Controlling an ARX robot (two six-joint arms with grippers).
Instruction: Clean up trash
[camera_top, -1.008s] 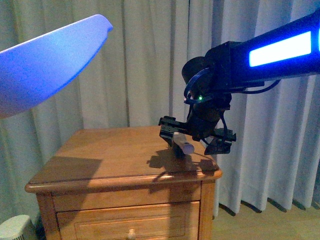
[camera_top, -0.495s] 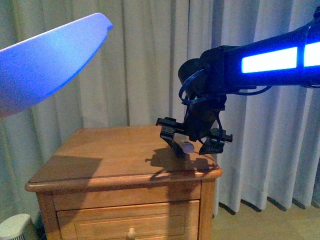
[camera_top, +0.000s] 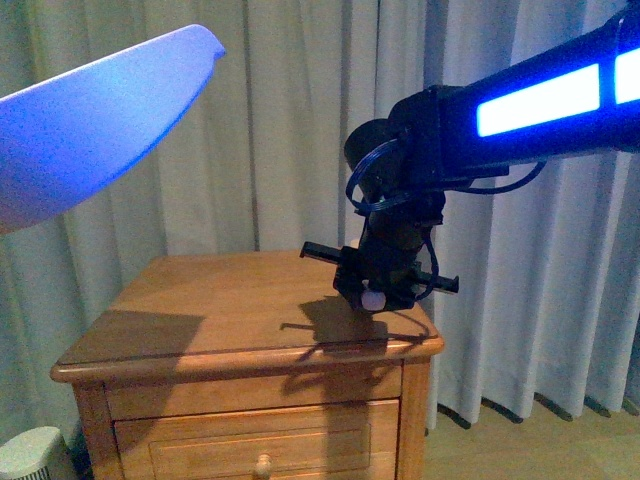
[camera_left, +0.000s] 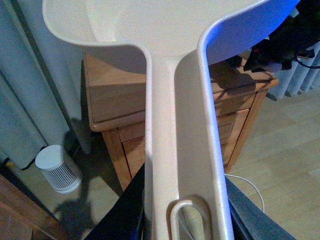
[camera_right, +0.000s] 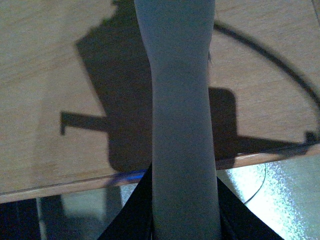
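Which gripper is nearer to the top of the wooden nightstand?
Right. The right gripper hangs just above the nightstand, at its right front corner, clamping a pale handle. The left gripper, holding the dustpan, is back from its front, over the floor.

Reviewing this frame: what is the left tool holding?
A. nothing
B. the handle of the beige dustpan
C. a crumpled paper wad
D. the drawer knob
B: in the left wrist view the left tool is closed around the handle of the dustpan, whose scoop widens out above the nightstand.
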